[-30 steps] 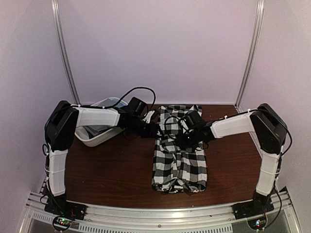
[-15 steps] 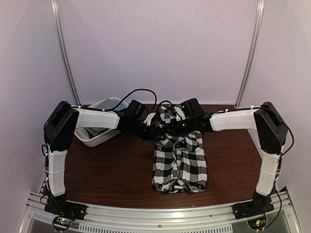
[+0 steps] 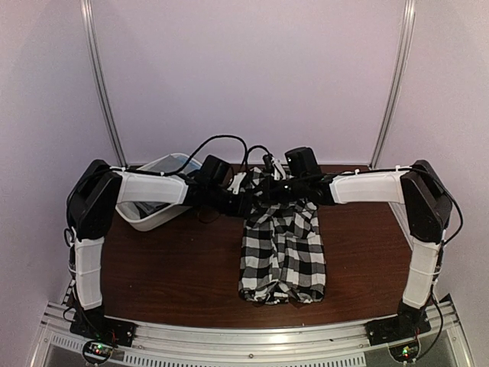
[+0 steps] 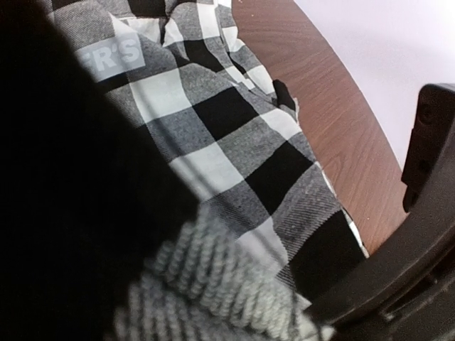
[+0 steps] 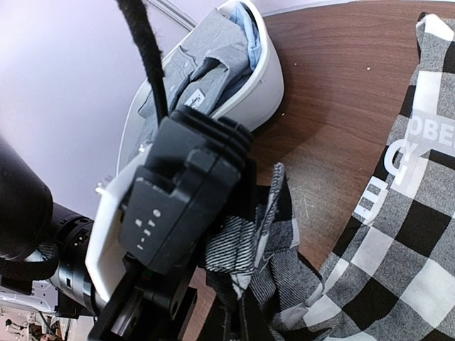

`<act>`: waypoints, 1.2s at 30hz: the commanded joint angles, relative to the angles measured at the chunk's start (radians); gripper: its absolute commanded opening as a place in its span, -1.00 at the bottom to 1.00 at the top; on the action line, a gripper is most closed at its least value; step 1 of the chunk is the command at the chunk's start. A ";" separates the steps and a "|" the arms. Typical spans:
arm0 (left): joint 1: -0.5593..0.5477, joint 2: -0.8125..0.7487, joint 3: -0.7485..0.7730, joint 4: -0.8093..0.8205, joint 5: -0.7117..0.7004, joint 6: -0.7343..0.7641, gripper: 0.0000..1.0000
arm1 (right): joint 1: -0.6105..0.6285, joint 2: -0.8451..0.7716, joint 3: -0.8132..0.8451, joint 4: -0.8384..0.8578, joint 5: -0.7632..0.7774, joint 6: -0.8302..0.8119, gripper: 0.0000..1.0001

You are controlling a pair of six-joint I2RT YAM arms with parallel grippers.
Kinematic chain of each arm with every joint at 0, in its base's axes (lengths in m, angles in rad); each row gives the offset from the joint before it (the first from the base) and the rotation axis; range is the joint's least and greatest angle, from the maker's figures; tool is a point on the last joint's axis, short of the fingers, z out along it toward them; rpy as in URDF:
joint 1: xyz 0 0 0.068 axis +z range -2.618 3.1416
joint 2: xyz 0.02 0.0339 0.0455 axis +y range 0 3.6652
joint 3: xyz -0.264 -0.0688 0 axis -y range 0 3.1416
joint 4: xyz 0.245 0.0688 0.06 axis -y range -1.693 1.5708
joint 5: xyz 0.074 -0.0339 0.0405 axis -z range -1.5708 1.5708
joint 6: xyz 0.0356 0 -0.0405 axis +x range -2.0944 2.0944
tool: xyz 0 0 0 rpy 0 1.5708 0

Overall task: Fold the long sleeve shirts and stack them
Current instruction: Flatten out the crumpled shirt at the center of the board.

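Wooden table (image 3: 176,267), checked shirt (image 3: 283,256), white tub (image 3: 153,219)

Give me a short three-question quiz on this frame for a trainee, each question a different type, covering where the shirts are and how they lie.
1. True or false: the checked shirt lies inside the white tub.
2. What is in the white tub? A) a grey shirt B) a pair of socks C) a red towel
3. Fill in: the ____ end of the checked shirt is bunched up off the table, while the other end lies flat.

Key: 1 false, it lies on the table beside the tub; 2 A; 3 far.
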 commanded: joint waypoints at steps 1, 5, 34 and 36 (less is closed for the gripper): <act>-0.008 -0.041 -0.004 0.078 -0.054 -0.016 -0.19 | 0.012 -0.006 0.022 0.015 -0.011 0.008 -0.83; -0.004 -0.074 -0.027 0.040 -0.202 -0.027 -1.00 | -0.006 -0.048 0.011 -0.079 0.123 -0.063 -0.34; 0.212 0.032 -0.050 -0.018 -0.301 -0.041 -1.00 | 0.075 -0.055 -0.204 -0.372 0.634 -0.355 0.61; 0.225 0.040 -0.043 -0.021 -0.303 -0.034 -1.00 | 0.074 -0.046 -0.203 -0.367 0.647 -0.351 0.57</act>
